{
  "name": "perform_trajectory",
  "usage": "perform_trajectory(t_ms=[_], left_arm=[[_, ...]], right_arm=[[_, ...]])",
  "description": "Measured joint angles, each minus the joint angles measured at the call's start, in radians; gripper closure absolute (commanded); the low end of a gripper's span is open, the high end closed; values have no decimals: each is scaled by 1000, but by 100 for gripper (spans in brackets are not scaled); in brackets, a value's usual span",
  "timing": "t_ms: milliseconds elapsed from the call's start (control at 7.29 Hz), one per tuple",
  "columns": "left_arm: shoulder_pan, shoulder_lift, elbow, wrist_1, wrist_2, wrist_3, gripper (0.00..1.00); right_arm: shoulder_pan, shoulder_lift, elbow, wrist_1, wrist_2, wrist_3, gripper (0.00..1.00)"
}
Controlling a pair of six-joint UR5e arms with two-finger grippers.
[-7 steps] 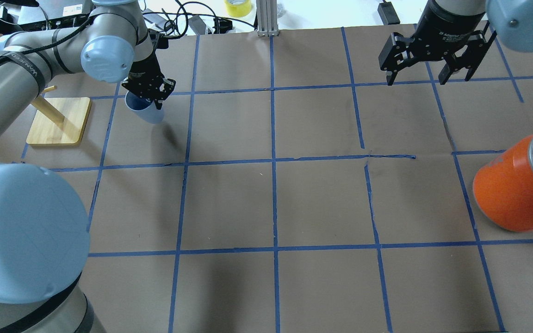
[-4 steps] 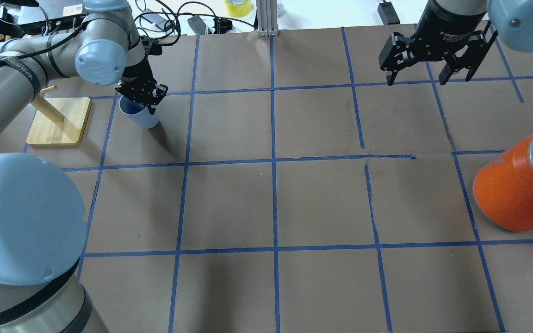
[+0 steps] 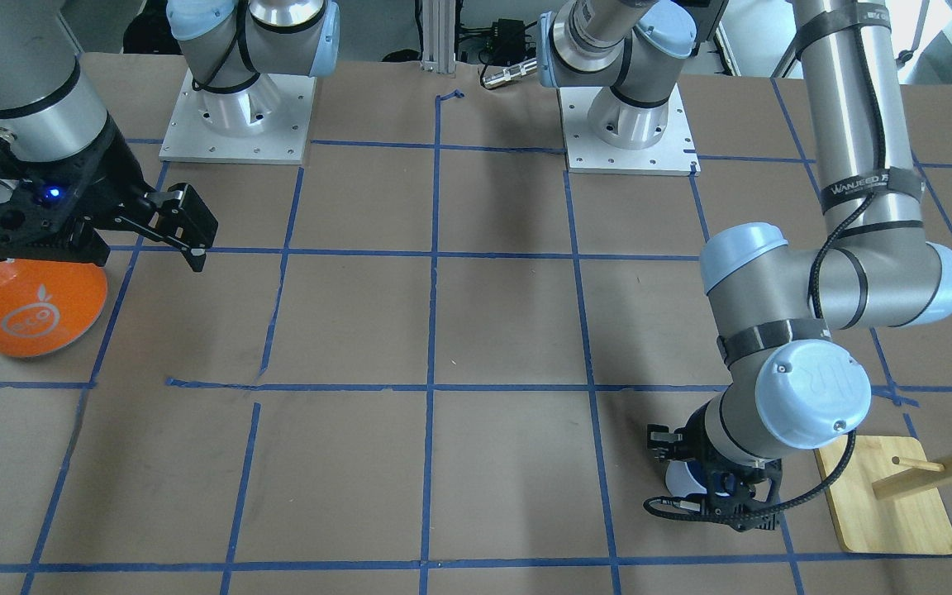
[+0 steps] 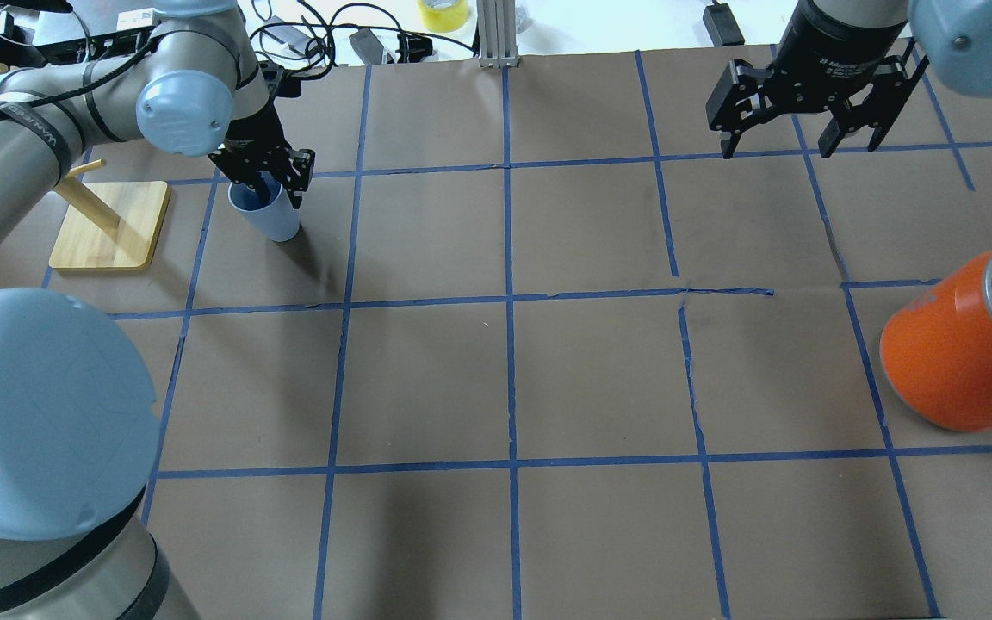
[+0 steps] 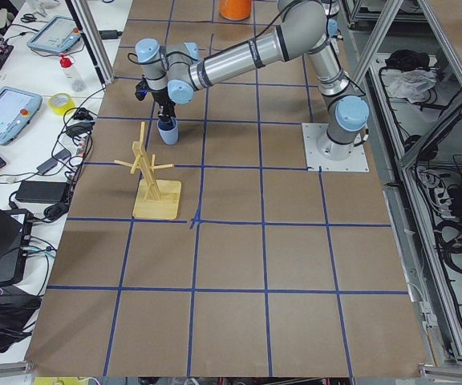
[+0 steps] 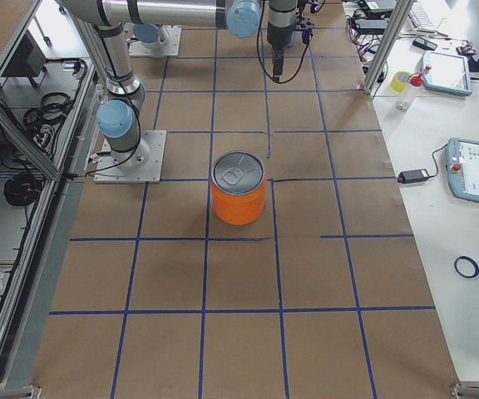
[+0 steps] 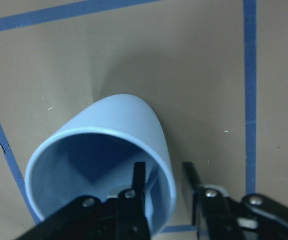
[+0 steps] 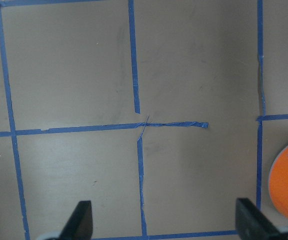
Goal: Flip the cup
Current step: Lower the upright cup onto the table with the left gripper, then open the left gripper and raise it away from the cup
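Tipped further upright since before, cup point(image 4: 266, 215) is being released by left gripper point(image 4: 270, 178); right gripper point(image 4: 806, 112) wide.

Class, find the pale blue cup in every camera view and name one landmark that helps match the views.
Front-facing: cup lower right, mostly hidden by the left gripper.
Overhead: upper left.
Exterior left: upper left.
Exterior right: not visible.
Left wrist: lower left, one finger inside the rim, one outside.
Right wrist: absent.
Landmark: wooden stand, beside the cup.
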Motion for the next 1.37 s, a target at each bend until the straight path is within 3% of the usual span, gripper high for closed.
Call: perform_trajectory(t_ms=[275,961,1373], left_arm=[[-14,123,1,-14,10,-31,0],[-113,489,-101,-306,-37,-293,0],[-122,556,-167,-318,-117,-318,0]], right_arm=[[0,-4,-3,0,-21,-3,0],[2,-6,-4,1,-40,-2,0],[3,-6,-4,1,-33,1,0]])
